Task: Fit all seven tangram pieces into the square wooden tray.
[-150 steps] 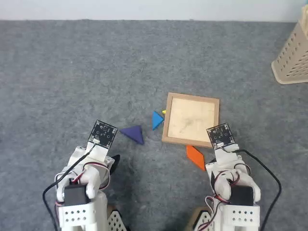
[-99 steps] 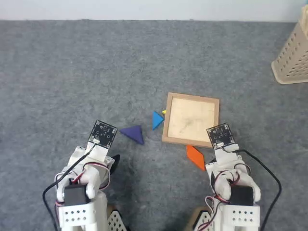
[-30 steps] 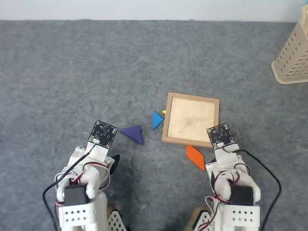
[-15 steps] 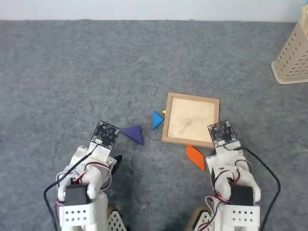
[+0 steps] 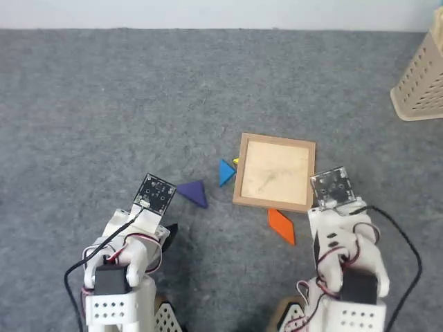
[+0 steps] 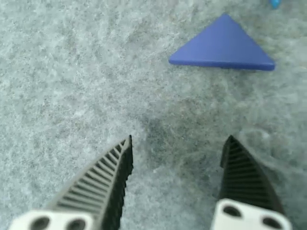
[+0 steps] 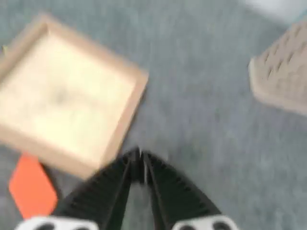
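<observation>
While the square wooden tray (image 5: 277, 173) sits right of centre, the orange parallelogram (image 5: 281, 225) lies just below it, slanting upper-left to lower-right.
The left gripper (image 6: 177, 153) gapes wide near the purple triangle (image 5: 193, 193), whose square corner points upper right; the right gripper (image 7: 142, 165) is pinched closed on nothing.

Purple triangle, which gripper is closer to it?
Left. The left gripper is just short of the purple triangle; the right gripper is by the tray's opposite side.

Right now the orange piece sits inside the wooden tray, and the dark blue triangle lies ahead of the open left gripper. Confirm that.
Wrong on the orange piece: the high view shows it on the carpet beside the wooden tray, not inside. The rest holds.
</observation>
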You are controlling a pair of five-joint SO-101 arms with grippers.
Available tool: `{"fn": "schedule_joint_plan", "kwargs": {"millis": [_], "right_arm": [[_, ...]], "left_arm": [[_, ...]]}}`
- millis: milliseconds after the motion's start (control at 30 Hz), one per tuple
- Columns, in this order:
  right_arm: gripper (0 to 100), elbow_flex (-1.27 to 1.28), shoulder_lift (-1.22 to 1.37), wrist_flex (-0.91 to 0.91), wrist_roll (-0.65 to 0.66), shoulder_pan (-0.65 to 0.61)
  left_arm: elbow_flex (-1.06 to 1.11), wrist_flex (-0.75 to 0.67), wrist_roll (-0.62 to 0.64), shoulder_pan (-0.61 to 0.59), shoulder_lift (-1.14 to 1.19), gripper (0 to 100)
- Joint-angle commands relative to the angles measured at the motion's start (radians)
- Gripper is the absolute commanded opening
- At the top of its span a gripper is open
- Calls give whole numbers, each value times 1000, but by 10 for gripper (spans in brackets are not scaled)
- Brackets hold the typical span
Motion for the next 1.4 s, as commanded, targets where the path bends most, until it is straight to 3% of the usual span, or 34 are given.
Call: {"fn": "schedule_joint_plan", "kwargs": {"millis": [0,267,533,1100,1367], "right_arm": [[17,-232,278,-27,-97,-42],[208,-690,1024,71,-265,-285],[217,-928,1477,42,-374,-234],[211,-947,1745,-114,-376,-134],[59,-942,1751,-163,-371,-4]], "left_arm": [[-10,-2,-2,5,-15,280],[-10,-2,-3,2,-15,280],[-10,-2,-3,2,-15,280],[-10,-2,-3,5,-15,280],[-10,-2,-3,5,-15,280]]}}
